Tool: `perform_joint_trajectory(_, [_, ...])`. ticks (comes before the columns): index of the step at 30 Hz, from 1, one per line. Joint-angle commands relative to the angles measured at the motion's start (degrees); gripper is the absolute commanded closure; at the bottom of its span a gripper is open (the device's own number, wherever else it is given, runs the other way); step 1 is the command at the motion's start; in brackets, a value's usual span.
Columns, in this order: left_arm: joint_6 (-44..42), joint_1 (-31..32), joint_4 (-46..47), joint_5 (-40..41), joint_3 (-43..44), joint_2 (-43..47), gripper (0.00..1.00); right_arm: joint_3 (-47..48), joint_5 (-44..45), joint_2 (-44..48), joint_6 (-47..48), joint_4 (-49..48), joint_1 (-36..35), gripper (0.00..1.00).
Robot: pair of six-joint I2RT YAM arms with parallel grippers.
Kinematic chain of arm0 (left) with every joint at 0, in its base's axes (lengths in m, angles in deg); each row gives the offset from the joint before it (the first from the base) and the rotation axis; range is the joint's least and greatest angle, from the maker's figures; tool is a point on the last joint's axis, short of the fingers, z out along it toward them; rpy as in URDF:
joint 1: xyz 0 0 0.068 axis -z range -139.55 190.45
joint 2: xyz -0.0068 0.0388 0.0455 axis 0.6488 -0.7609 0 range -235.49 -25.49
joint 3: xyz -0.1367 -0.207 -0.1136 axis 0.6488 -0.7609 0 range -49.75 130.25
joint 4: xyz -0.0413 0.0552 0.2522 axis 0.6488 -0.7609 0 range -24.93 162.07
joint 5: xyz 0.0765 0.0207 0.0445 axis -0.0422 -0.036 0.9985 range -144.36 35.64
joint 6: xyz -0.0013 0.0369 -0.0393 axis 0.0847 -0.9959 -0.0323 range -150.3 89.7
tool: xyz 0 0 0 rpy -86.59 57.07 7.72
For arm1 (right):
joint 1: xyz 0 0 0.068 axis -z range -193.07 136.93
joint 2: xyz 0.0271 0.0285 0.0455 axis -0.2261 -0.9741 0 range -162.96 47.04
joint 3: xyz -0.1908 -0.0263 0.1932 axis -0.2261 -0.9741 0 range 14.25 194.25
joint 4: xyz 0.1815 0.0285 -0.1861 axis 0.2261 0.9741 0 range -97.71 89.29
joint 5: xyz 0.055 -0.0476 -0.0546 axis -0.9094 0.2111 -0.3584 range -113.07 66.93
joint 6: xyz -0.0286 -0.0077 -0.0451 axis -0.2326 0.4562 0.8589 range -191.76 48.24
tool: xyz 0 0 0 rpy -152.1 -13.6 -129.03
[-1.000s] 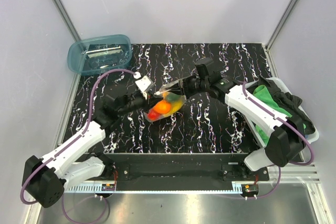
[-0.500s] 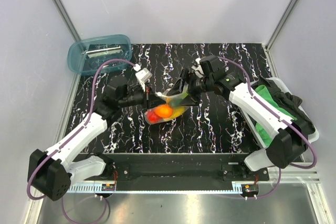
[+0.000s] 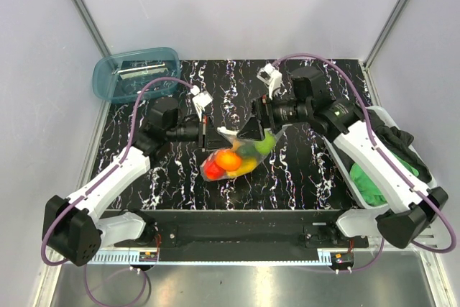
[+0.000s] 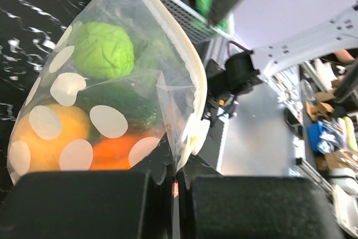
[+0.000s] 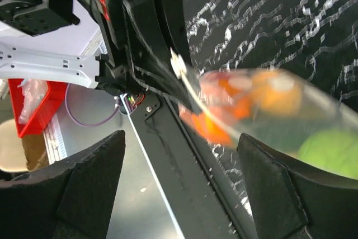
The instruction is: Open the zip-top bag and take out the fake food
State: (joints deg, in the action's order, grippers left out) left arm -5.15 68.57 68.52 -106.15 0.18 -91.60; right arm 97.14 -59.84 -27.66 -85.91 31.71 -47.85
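The zip-top bag (image 3: 237,152), clear plastic with pale dots, hangs over the middle of the black marble table. Inside it is the fake food (image 3: 228,161): an orange piece, a red one, a yellow one and a lime green ball (image 4: 103,48). My left gripper (image 3: 208,131) is shut on the bag's (image 4: 112,99) edge, right beside the white zip slider (image 4: 193,138). My right gripper (image 3: 253,133) stands open just right of the bag's top, holding nothing. In the right wrist view the bag (image 5: 268,107) is blurred and lies between and beyond the spread fingers (image 5: 84,183).
A blue translucent tub (image 3: 136,73) sits at the table's back left corner. A white basket (image 3: 424,185) holding a green cloth (image 3: 370,181) and dark fabric stands at the right edge. The black front rail (image 3: 237,231) runs along the near edge.
My right gripper has opened, let go of the bag's top and pulled back to the right. The left gripper closed fully on the bag's edge. The bag now hangs lower and further right.
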Motion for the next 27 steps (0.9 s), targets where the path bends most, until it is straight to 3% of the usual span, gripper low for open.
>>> perform_joint_trajectory(1, [1.7,-0.1,2.0,-5.6,2.7,1.6,1.00,5.5,-6.4,-4.8,7.4,-4.4,-0.3,0.12])
perform_joint_trajectory(5, [3.7,-0.1,2.1,-6.3,2.5,0.1,1.00,9.0,-13.4,-10.7,8.6,-3.1,-0.9,0.21])
perform_joint_trajectory(6, [4.1,-0.1,2.2,-6.7,2.5,-0.1,1.00,9.6,-13.8,-12.0,8.9,-2.9,-1.2,0.31])
perform_joint_trajectory(9, [4.2,-0.1,1.5,-6.4,2.3,-0.1,1.00,10.2,-14.8,-14.6,9.7,-2.6,-3.0,0.41])
perform_joint_trajectory(14, [5.8,-0.1,1.7,-6.7,2.0,-0.6,1.00,8.3,-14.3,-14.8,9.5,-5.5,-4.2,0.56])
perform_joint_trajectory(19, [6.1,-0.1,1.8,-7.8,1.6,-0.4,1.00,7.5,-14.6,-14.2,8.4,-7.1,-4.2,0.62])
perform_joint_trajectory(22, [6.1,-0.1,1.8,-7.6,1.3,0.3,1.00,6.5,-15.7,-14.1,7.9,-7.6,-4.2,0.75])
perform_joint_trajectory(26, [6.2,0.0,1.9,-8.1,1.0,0.5,1.00,4.6,-14.7,-12.8,7.2,-8.7,-4.2,0.78])
perform_joint_trajectory(27, [6.2,-0.1,1.8,-8.2,1.0,0.5,1.00,4.5,-14.4,-12.2,7.1,-8.7,-4.2,0.87])
